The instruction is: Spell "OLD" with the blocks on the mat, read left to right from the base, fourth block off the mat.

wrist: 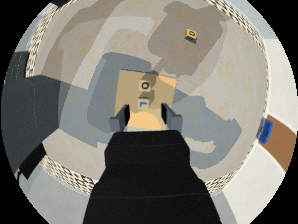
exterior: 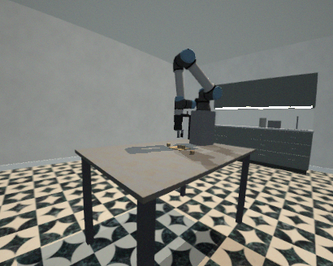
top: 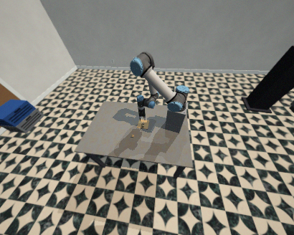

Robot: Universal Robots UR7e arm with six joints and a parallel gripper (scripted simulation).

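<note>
The mat (wrist: 126,92) (top: 147,124) lies flat on the table. On it the O block (wrist: 145,85) and the L block (wrist: 144,104) sit side by side with a small gap. From the base, O is left and L is right, both apparently upright. A block with a round letter, perhaps D (wrist: 191,34) (top: 132,135) (exterior: 192,152), lies off the mat, away from the base. Another block (exterior: 168,144) stands off the mat on the opposite side; its letter is hidden. My gripper (wrist: 145,110) (top: 143,119) (exterior: 179,135) is open and empty, above the mat's edge beside the L block.
The grey table (top: 98,137) (exterior: 123,168) carries everything. The robot's pedestal (top: 176,120) (exterior: 202,127) stands at the table's base side. Arm shadows fall across the table and part of the mat. A blue-and-grey crate stack (top: 13,112) stands on the floor away from the table.
</note>
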